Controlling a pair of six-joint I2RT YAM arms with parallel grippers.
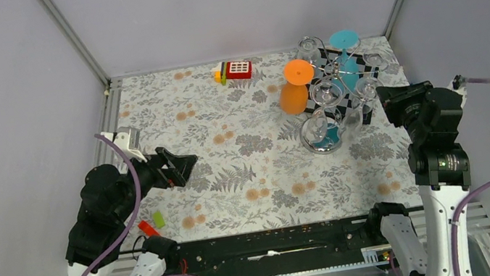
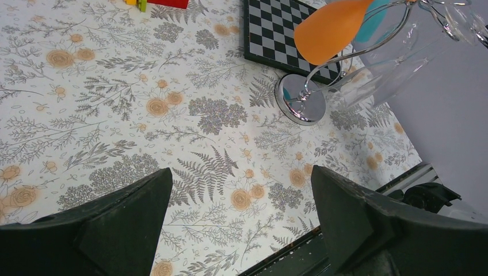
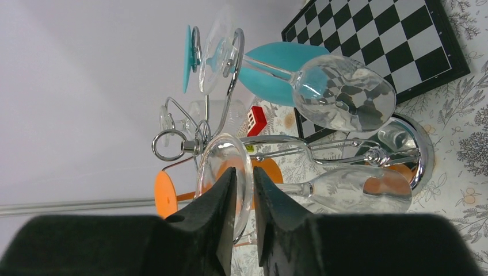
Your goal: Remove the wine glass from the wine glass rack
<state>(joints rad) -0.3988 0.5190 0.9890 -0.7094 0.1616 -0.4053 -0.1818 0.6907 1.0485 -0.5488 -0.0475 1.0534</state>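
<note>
Chrome wire catches the light at the far right of the table, and that is where the action is: the wine glass rack [image 3: 193, 146] stands on the floral cloth [image 1: 229, 148] beside the checkered board [image 3: 391, 52], hung all round with glasses. The right gripper [image 3: 244, 172] is right at it, jaws drawn in narrow with the round foot of a clear wine glass [image 3: 357, 192] caught between the pads, and from the wrist view that reads as a pinch on the foot's rim. The glass hangs on the rack, on its near right side, foot in a curled arm, stem and bowl running toward the ring base. So the step in hand looks like securing the grip, with the removal itself not yet done. Over at the near left, the left gripper [image 2: 240, 172] hovers above the cloth, jaws spread wide, nothing in them, well apart from the rack. What comes next, I'd judge, is a careful slide of the foot along its wire arm toward the open end. The teal glass [image 3: 270, 72] and an orange glass [image 1: 294, 90] hang close by, thin glass is slippery, and a light stand could drag along.
</note>
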